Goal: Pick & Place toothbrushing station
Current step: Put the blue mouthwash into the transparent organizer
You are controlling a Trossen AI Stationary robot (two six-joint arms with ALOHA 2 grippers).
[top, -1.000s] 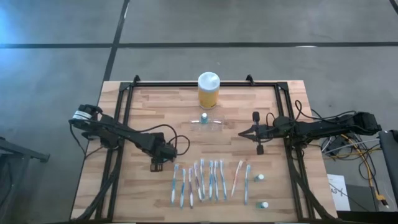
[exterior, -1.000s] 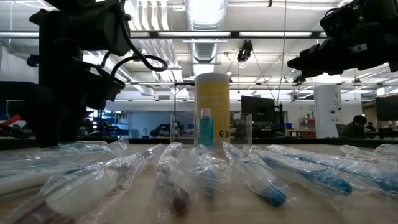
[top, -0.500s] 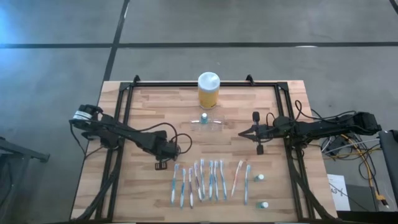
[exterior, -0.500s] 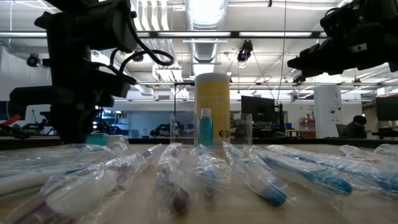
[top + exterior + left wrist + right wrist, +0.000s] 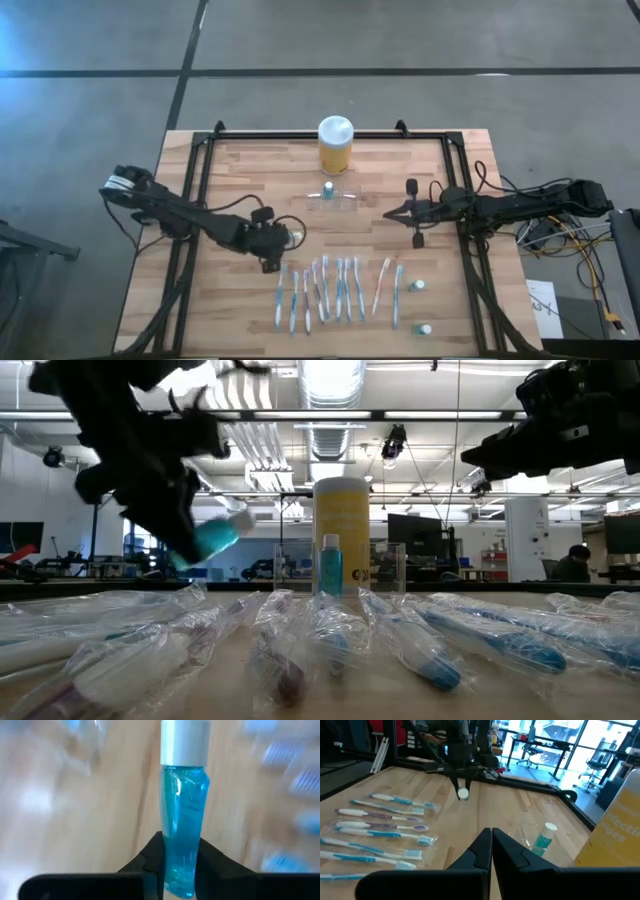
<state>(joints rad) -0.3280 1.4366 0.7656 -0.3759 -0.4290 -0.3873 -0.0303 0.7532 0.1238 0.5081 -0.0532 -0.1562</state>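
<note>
1. The toothbrushing station, a low clear plastic holder (image 5: 333,196), sits on the wooden table (image 5: 240,170) just in front of the tall yellow jar with a white lid (image 5: 335,144). Its long axis runs across the table, from my left side to my right.
2. A small blue bottle with a white cap (image 5: 327,190) stands upright in the holder's middle; the low view shows it straight, framed by the clear walls (image 5: 385,568).
3. My left gripper (image 5: 270,243) is clamped on a second small bottle of blue liquid with a white cap (image 5: 183,815). The fingers (image 5: 209,865) pinch its base, the cap pointing away from my wrist.
4. The low view shows this bottle (image 5: 217,538) lifted clear of the table and tilted; from overhead it is hardly visible.
5. My right gripper (image 5: 391,214) hangs at the table's right with its fingers (image 5: 480,851) pressed together on nothing.
6. A row of bagged toothbrushes (image 5: 335,291) lies along the near edge, with two more small bottles (image 5: 421,307) to its right. Only the right wrist view shows the brush heads plainly.
</note>
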